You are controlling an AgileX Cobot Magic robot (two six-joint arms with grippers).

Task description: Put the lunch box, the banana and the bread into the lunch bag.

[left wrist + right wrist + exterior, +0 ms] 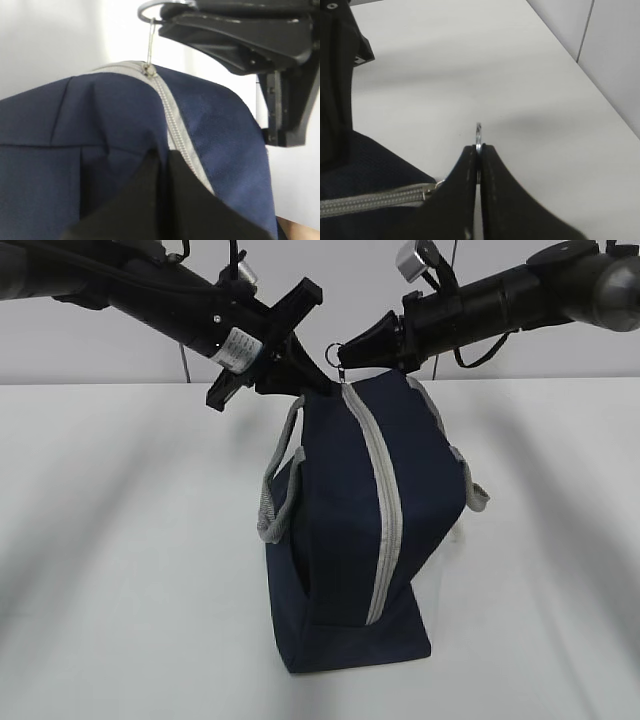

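The lunch bag (345, 530) stands upright at the middle of the white counter (120, 540), navy fabric with its grey zipper (383, 510) running from the top edge down the facing side, fully closed along the length that shows. A grey webbing handle (275, 490) droops at the bag's 9 o'clock and another (472, 485) hangs at its 3 o'clock. At the bag's 12 o'clock the metal ring pull (337, 353) stands up from the zipper slider.

The right tool (350, 352) is clenched on that ring pull: in the right wrist view its two black fingers (465, 200) press flat together with the thin ring (478, 137) pinched edge-on between their tips. Its arm comes in from 2 o'clock, sloping slightly downward toward the bag's top.

The left tool (318, 385) is clenched on the bag's fabric just at 9 o'clock of the zipper's top end; the left wrist view shows its fingers (135, 200) closed together against the navy cloth beside the zipper tape. Its arm descends from 10 o'clock, wrist rolled so the cross-bar behind the fingers sits on a slant.

The two tools are close together above the bag, tips near but apart.
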